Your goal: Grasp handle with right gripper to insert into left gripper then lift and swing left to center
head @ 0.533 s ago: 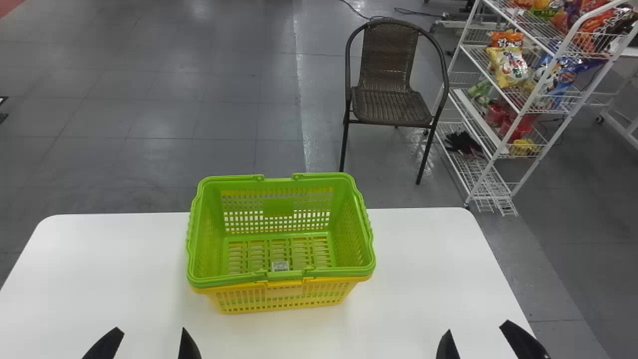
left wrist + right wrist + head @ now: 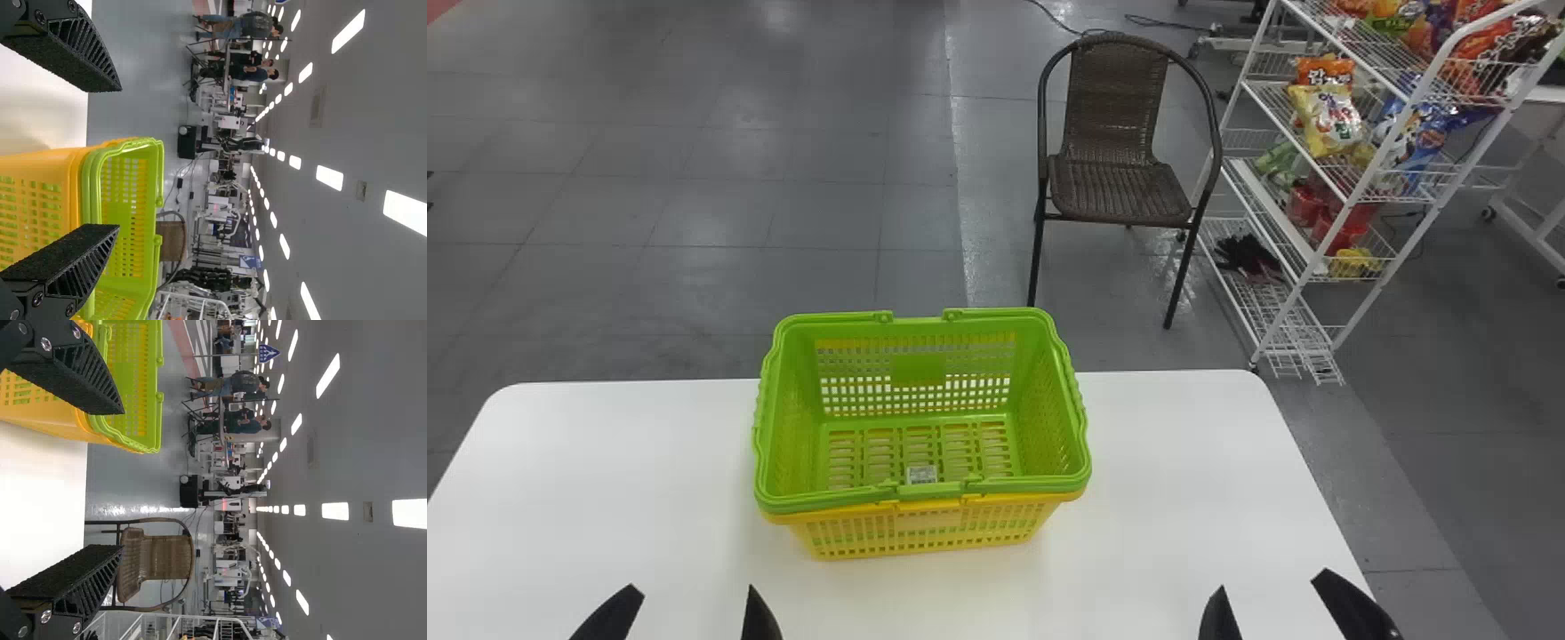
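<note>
In the head view a green basket [image 2: 921, 400] sits nested in a yellow basket [image 2: 925, 532] on the white table, its handles folded down along the rim. My left gripper [image 2: 685, 597] is at the near edge, left of the baskets and nearer to me, open with nothing between its fingers. My right gripper [image 2: 1272, 587] stands open and holds nothing, nearer than the baskets and to their right. The left wrist view shows the left gripper [image 2: 120, 159] apart from the green basket [image 2: 127, 220]. In the right wrist view the right gripper [image 2: 123, 479] is likewise clear of the green basket [image 2: 133, 387].
The white table [image 2: 1183, 462] extends on both sides of the baskets. Behind it stand a brown wicker chair [image 2: 1116, 187] and, at the right, a white wire rack [image 2: 1352, 191] with snack bags.
The head view has shifted slightly, with everything in it a little farther left. Neither gripper has visibly moved relative to the baskets, and both remain open.
</note>
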